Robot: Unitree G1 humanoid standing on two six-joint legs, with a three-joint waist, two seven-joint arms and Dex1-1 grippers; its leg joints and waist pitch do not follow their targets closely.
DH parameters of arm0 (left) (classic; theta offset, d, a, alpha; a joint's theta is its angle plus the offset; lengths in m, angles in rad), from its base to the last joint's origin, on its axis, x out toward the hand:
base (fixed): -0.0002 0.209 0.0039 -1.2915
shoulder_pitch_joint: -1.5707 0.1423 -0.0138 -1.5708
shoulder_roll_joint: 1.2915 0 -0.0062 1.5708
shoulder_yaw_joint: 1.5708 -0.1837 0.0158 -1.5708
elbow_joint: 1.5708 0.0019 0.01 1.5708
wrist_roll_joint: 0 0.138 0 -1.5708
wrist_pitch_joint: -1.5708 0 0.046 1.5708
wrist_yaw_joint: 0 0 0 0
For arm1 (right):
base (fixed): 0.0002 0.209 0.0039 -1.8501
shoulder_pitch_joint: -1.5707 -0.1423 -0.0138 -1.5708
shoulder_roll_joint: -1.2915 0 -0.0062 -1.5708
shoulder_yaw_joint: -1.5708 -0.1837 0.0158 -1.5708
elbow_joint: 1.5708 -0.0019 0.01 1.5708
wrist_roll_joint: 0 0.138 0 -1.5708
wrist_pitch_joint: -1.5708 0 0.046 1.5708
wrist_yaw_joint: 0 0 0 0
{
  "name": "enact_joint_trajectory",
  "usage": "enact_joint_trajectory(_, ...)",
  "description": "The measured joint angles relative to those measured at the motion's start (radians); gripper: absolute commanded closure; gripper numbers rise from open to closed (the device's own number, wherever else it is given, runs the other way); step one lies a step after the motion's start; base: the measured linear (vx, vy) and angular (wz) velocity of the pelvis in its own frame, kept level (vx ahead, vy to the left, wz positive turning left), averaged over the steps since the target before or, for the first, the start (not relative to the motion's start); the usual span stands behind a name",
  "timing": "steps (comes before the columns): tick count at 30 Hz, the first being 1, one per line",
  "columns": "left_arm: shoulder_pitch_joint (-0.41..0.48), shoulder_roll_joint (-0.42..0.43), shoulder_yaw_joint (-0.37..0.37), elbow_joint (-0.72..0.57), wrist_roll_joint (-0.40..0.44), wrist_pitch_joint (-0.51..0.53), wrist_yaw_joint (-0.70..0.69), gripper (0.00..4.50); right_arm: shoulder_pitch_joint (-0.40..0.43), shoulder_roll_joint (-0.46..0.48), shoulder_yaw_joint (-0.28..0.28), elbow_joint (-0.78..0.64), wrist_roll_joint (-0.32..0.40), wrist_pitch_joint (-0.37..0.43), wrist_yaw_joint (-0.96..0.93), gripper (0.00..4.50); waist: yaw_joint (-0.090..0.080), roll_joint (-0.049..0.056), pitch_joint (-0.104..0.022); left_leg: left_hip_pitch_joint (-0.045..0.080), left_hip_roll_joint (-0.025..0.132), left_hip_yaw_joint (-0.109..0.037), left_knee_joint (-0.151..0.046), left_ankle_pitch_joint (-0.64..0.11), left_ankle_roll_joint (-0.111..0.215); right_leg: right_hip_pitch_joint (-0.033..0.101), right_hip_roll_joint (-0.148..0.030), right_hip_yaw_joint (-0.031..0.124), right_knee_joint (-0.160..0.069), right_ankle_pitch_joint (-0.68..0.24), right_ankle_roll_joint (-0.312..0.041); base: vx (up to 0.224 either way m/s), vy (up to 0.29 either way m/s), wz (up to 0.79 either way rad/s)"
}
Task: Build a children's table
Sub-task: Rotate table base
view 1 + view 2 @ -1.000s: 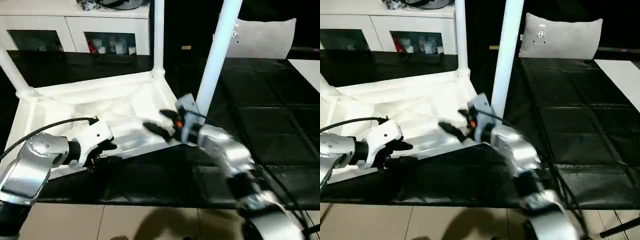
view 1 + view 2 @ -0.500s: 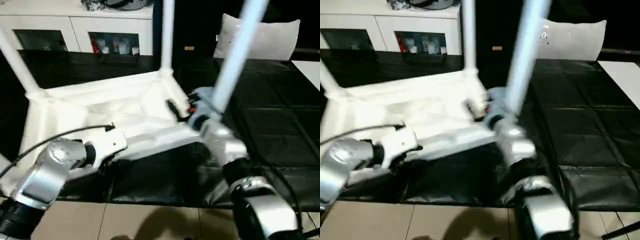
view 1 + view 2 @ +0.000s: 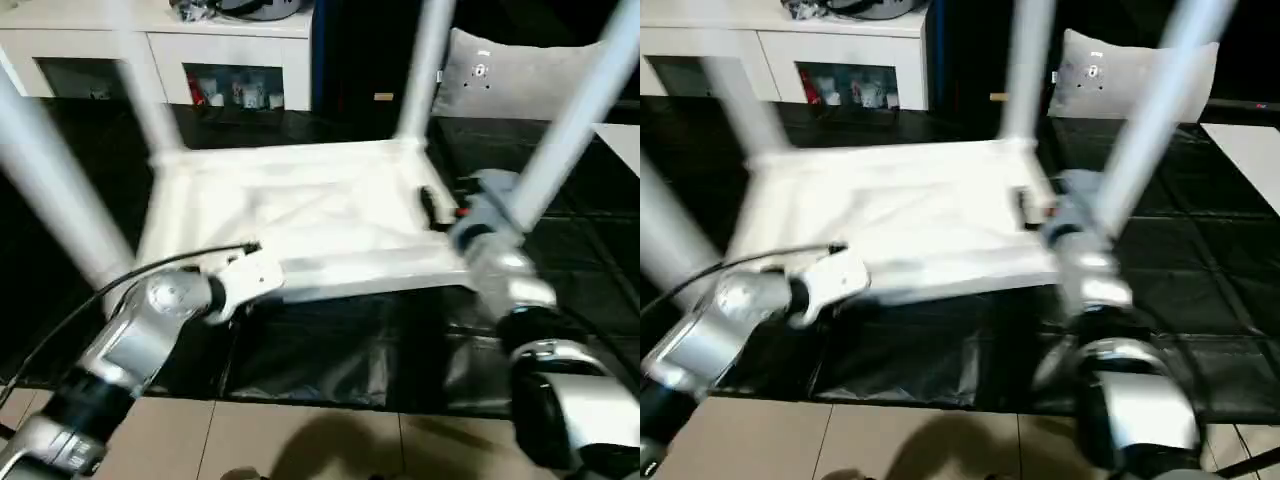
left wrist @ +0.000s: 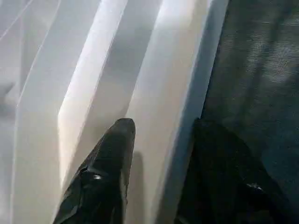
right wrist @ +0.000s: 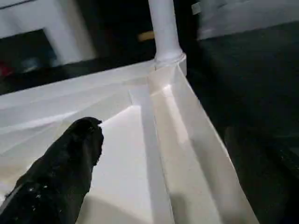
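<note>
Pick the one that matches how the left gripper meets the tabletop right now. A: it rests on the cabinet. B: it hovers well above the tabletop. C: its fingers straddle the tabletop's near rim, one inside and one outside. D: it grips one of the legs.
C: in the left wrist view one of the left gripper's fingers lies inside the tabletop's white rim, the other outside over the dark mat.

The upturned tabletop [image 3: 300, 215] and its tube legs [image 3: 425, 65] look like smooth white plastic with a soft sheen. The black sheet [image 3: 560, 215] beneath is glossy and creased. The forearms [image 3: 150, 325] are brushed silver metal, the tool fingers [image 4: 105, 172] matt black.
</note>
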Motion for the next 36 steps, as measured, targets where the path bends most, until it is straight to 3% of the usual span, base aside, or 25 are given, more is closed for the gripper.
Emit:
enact_joint_trajectory(8, -0.088, -0.082, -0.022, 0.195, 0.032, -0.134, 0.107, 2.25, 0.032, -0.035, -0.02, 0.026, 0.0, -0.02, 0.0, 0.0, -0.004, 0.0, 0.0, -0.007, 0.001, 0.0, 0.0, 0.001, 0.001, -0.004, 0.001, -0.001, 0.002, 0.0, 0.0, 0.0, 0.0, 0.0)
enact_joint_trajectory(13, -0.05, -0.154, 0.075, 0.207, -0.043, -0.153, 0.18, 2.25, 0.057, -0.051, -0.014, 0.01, -0.013, -0.029, 0.036, 0.0, -0.003, 0.001, 0.0, -0.008, 0.001, 0.0, 0.002, 0.001, 0.002, -0.005, 0.0, -0.001, 0.001, 0.0, 0.0, 0.0, 0.0, 0.0)
enact_joint_trajectory(20, 0.124, -0.217, 0.245, 0.015, -0.207, -0.198, 0.263, 2.25, 0.118, -0.004, 0.099, -0.16, -0.05, -0.058, 0.212, 0.0, -0.021, 0.001, 0.0, -0.009, 0.005, 0.001, 0.001, 0.0, 0.002, -0.006, 0.002, -0.003, 0.001, -0.001, 0.002, 0.0, 0.0, 0.0)
enact_joint_trajectory(21, 0.154, -0.217, 0.261, -0.015, -0.229, -0.212, 0.263, 2.06, 0.127, 0.005, 0.12, -0.192, -0.05, -0.06, 0.24, 0.0, -0.024, 0.001, 0.0, -0.009, 0.005, 0.001, 0.001, 0.0, 0.002, -0.006, 0.002, -0.003, 0.001, -0.003, 0.006, 0.0, 0.0, 0.0)
enact_joint_trajectory(30, 0.381, -0.266, 0.387, -0.188, -0.282, -0.276, 0.372, 1.45, 0.219, 0.059, 0.217, -0.384, -0.049, -0.05, 0.374, 0.0, -0.022, -0.006, 0.0, -0.009, 0.006, 0.001, 0.001, -0.001, 0.003, -0.004, 0.002, -0.003, -0.001, -0.004, 0.007, 0.0, 0.0, 0.0)
enact_joint_trajectory(36, 0.425, -0.335, 0.517, -0.214, -0.318, -0.308, 0.534, 1.05, 0.338, 0.06, 0.25, -0.542, -0.033, 0.05, 0.397, 0.0, -0.019, -0.009, 0.001, -0.008, 0.006, 0.0, 0.001, 0.0, 0.003, -0.004, 0.003, -0.003, -0.001, -0.005, 0.008, 0.0, 0.0, 0.0)
